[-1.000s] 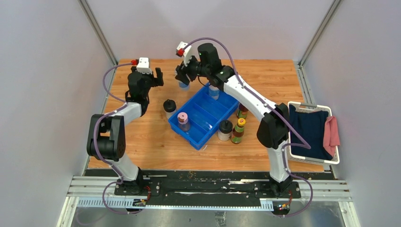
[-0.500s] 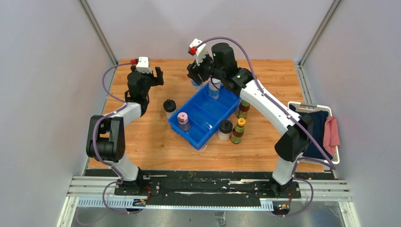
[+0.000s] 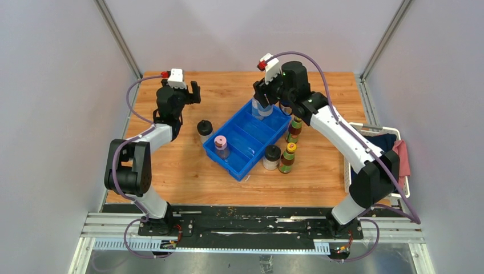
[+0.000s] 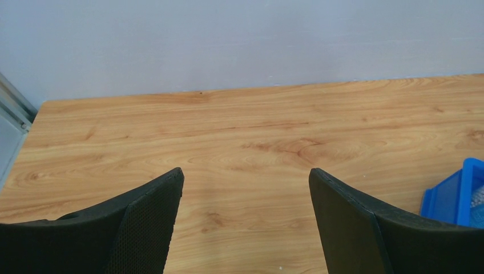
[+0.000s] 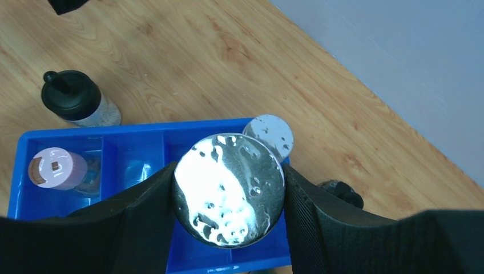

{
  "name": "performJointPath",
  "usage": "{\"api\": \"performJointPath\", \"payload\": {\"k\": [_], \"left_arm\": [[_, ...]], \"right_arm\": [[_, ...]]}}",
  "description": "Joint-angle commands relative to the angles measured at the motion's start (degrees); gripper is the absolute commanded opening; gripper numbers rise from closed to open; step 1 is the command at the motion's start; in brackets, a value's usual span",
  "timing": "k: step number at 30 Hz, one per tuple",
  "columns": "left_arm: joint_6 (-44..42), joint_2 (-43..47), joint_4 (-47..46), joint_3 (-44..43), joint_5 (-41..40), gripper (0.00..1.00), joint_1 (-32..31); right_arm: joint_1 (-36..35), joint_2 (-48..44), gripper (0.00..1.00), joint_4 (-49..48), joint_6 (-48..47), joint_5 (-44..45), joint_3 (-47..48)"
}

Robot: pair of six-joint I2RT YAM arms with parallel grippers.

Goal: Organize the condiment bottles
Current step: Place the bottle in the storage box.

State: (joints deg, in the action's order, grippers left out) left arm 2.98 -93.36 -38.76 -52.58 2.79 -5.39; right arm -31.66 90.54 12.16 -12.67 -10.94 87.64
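Observation:
My right gripper (image 5: 228, 185) is shut on a clear jar with a shiny grey lid (image 5: 228, 188) and holds it above the far end of the blue tray (image 5: 137, 149). Just beyond it, another grey-lidded jar (image 5: 268, 133) stands in the tray's far corner. A pink-lidded jar (image 5: 56, 168) stands in a near compartment (image 3: 220, 146). A black-lidded jar (image 3: 204, 129) stands on the table left of the tray. In the top view my right gripper (image 3: 263, 101) hangs over the tray (image 3: 251, 142). My left gripper (image 4: 245, 177) is open over bare wood (image 3: 185, 94).
Right of the tray stand a black-lidded jar (image 3: 272, 156) and two dark bottles with yellow-red caps (image 3: 289, 158) (image 3: 294, 131). A white basket (image 3: 378, 128) with dark and pink cloths sits at the table's right edge. Grey walls close in the back and sides.
My right arm has carried the grey-lidded jar rightward, from left of the tray's far end to above it. The left arm has barely moved.

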Motion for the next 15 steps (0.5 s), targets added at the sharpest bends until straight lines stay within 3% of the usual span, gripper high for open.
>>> {"api": "performJointPath", "payload": {"k": [1,15], "left_arm": [[-0.7,1.3,-1.2,0.3,0.1,0.87,-0.6],[-0.9,0.4,-1.2,0.1,-0.2,0.87,-0.9]], "right_arm": [[2.6,-4.0,0.00,-6.4,2.1,1.6,-2.1],[6.3,-3.7,0.00,-11.6,4.2,2.2,-8.9]]}}
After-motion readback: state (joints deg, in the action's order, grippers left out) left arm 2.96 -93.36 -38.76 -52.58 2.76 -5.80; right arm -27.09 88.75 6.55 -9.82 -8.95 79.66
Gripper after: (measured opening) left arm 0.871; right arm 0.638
